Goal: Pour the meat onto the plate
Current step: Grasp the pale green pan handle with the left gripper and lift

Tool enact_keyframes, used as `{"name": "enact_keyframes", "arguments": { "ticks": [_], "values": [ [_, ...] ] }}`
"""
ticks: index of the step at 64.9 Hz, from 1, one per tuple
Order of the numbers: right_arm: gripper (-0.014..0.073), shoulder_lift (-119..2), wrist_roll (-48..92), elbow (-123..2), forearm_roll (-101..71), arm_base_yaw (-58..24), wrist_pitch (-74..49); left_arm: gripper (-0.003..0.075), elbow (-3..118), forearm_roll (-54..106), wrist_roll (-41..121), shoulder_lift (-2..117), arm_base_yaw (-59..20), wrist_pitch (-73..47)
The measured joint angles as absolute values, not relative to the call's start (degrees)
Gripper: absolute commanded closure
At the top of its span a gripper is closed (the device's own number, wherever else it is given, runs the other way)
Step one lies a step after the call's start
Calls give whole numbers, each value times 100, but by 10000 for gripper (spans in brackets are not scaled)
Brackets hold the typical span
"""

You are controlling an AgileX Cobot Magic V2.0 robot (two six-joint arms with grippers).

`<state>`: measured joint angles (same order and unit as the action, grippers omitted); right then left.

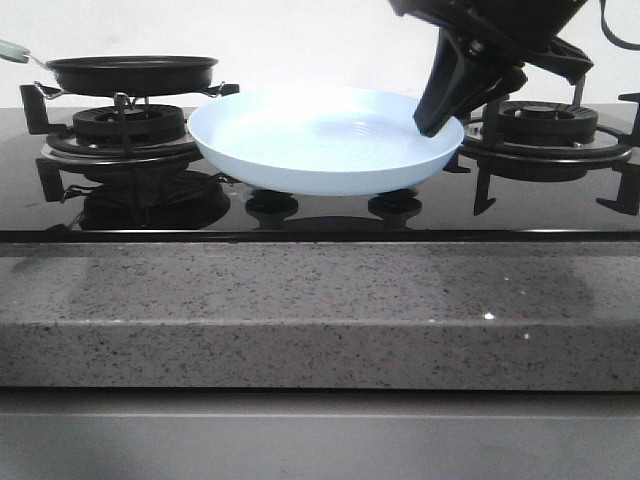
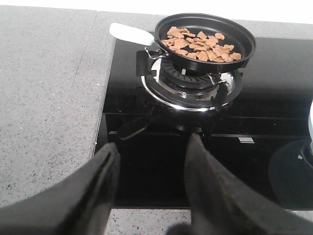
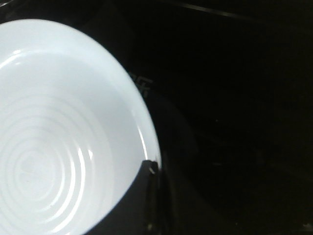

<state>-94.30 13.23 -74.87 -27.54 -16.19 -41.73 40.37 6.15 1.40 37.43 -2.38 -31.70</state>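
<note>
Right fingers (image 1: 436,122) on plate (image 1: 300,165) rim (clamped)

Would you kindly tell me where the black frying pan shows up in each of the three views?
Front view: frying pan on the far-left burner, left of the plate.
Left wrist view: pan holding the meat, on the same burner.
Right wrist view: not visible.
Shared landmark: that burner.

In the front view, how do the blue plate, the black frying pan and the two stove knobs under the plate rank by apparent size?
1. The plate, clearly the largest.
2. The frying pan, narrower, though it may sit farther back, so its true size is uncertain.
3. The two knobs, smallest, and alike.
</note>
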Motion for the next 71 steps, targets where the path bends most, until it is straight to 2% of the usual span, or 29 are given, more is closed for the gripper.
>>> {"name": "enact_keyframes", "arguments": {
  "ticks": [16, 20, 27, 31, 46, 55, 71],
  "values": [
    [707, -9430, 1323, -7487, -2780, -1619, -4173, 389, 4037, 694, 140, 3743, -238, -3148],
    [707, -9430, 1323, -7487, -2780, -1619, -4173, 311, 4037, 747, 140, 3743, -238, -3148],
    [707, -9430, 1323, -7487, -2780, -1619, -4173, 112, 4071, 760, 140, 3804, -238, -3157],
    [707, -9430, 1323, -7487, -2780, -1619, -4173, 69, 4163, 760, 140, 3904, -238, -3238],
    [707, -9430, 1323, -7487, -2780, -1619, -4164, 87, 4900, 703, 140, 4790, -213, -3735],
    [707, -9430, 1323, -7487, -2780, -1619, -4164, 101, 5476, 890, 283, 5562, 105, -4053],
    [707, -9430, 1323, -7487, -2782, -1619, -4164, 136, 6190, 3053, 1855, 6837, 1160, -4369]
  ]
}}
